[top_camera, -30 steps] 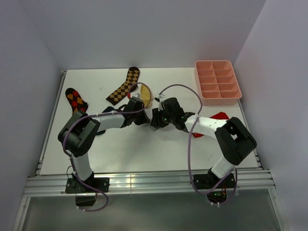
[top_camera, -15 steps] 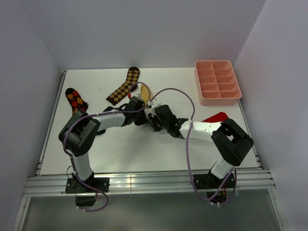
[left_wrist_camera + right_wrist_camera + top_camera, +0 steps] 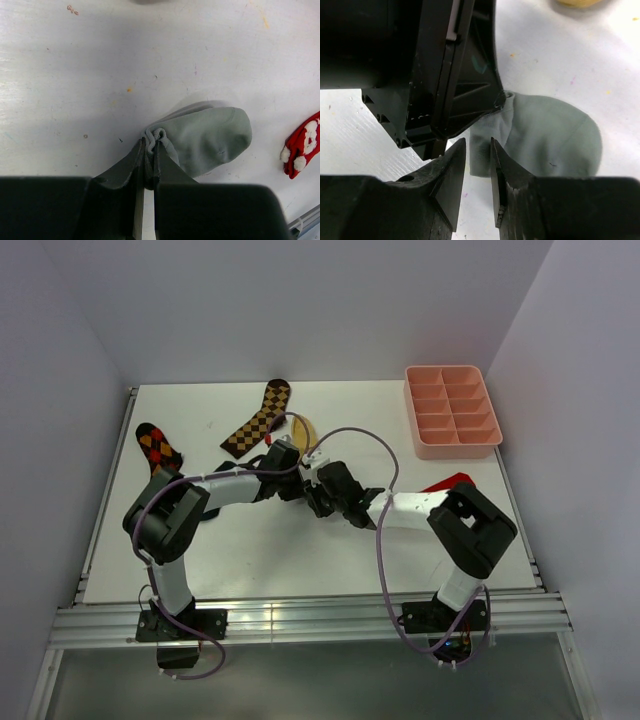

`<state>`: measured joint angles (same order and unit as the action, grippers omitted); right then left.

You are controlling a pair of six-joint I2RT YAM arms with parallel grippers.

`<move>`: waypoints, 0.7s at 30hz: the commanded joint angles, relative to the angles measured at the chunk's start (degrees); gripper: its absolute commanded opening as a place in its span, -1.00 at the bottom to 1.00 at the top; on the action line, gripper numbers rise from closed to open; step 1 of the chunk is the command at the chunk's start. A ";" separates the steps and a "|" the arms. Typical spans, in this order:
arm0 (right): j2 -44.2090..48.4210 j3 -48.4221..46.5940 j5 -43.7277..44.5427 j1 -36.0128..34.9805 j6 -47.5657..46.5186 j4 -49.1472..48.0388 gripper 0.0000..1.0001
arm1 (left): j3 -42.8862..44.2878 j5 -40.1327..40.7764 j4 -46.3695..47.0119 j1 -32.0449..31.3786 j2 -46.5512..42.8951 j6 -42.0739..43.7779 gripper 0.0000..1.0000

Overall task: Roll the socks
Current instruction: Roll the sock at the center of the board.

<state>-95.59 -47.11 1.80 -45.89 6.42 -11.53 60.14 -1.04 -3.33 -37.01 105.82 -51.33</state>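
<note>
Grey sock point(image 3: 210, 137) lies flat mid-desk point(image 3: 250, 550), hidden from above by both arms.

Left claw point(image 3: 148, 150): closed tight on the bunched cuff, pinning it.

Right claw point(image 3: 479, 150): about a quarter open, nothing gripped. It sits just beside the left claw, with the cuff's edge showing in the gap between its tips. Contact cannot be told.

Long axis runs from the pinched cuff out to the rounded toe, away from both claws. Both are at the cuff end, so any roll probably has to travel cuff to toe.
</note>
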 commanded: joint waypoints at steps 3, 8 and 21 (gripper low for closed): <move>-1.18 0.53 -0.84 -0.78 0.17 -1.39 -0.32 | 1.21 0.77 -0.45 -0.43 1.23 -0.08 -0.99; 0.84 2.55 -0.75 0.01 0.53 -3.23 -0.29 | 0.59 0.34 0.26 -0.34 1.76 -0.88 -0.99; 10.69 8.18 0.22 -0.16 -1.58 -8.59 -0.12 | 1.65 0.51 -1.50 -0.43 2.37 -0.96 -0.99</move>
<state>-85.73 -39.16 1.98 -45.93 6.55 -17.08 60.75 -1.28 -2.59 -37.04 106.78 -52.27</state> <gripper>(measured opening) 0.446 0.124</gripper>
